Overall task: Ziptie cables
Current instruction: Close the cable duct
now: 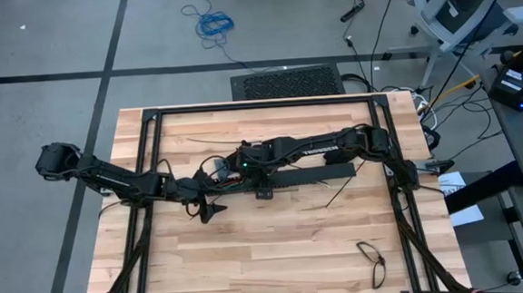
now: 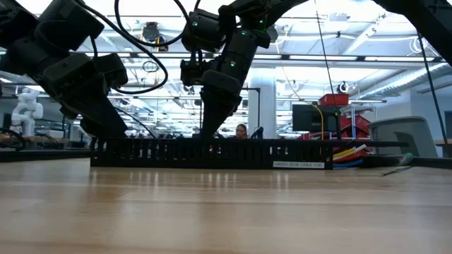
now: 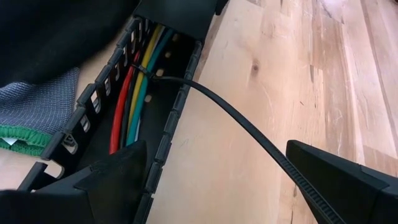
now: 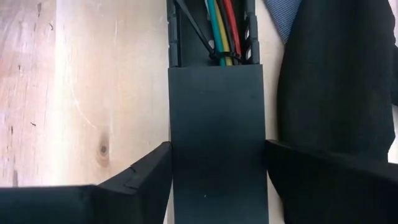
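1. Seen from above, the left arm reaches in from the table's left edge toward the middle, and its left gripper (image 1: 209, 209) hangs low over the wooden table (image 1: 250, 256) with its fingers spread wide apart, holding nothing.
2. The right arm stretches from the right side across to the centre. Its right gripper (image 4: 217, 163) sits over a long black slotted tray (image 2: 212, 153), one finger on each side of the tray's solid cover. The fingers stand apart, close to the cover's sides; whether they press it cannot be told.
3. The cables (image 3: 138, 87) lie side by side inside the tray: red, yellow, green and a dark one, running along its length.
4. A thin black zip tie (image 3: 249, 134) is looped around the bundle, and its long tail trails out over the tray wall onto the wood, passing between the left gripper's fingers without clearly touching them.
5. The cover hides the cables farther along the tray.
6. In the low view the tray's slotted wall blocks the bundle; coloured cable ends show only at its right end.
7. A pair of eyeglasses lies near the table's front right corner.
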Robot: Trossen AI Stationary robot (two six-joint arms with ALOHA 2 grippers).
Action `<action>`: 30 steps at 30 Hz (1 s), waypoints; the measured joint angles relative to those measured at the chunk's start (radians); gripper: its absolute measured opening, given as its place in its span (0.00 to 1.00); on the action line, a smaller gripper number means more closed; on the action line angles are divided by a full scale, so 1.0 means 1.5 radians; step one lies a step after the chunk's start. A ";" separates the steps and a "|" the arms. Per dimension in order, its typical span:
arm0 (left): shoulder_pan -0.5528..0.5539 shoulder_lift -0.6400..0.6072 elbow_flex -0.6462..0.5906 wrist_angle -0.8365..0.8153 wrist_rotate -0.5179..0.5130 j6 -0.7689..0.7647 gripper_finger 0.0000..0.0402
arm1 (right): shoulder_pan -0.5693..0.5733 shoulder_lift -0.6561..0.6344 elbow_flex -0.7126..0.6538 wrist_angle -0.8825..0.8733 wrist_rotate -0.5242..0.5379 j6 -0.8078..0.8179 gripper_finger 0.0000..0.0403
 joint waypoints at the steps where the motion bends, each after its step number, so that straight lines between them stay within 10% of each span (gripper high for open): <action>1: 0.000 0.000 0.000 0.000 0.000 0.000 0.95 | 0.000 0.000 0.000 0.000 0.000 -0.003 0.56; 15: 0.000 0.000 0.000 -0.001 0.001 0.000 0.95 | 0.000 0.000 0.000 0.000 -0.003 -0.012 0.66; 30: 0.000 0.000 0.000 -0.015 0.005 -0.025 0.95 | 0.000 -0.001 0.001 0.001 -0.008 -0.009 0.52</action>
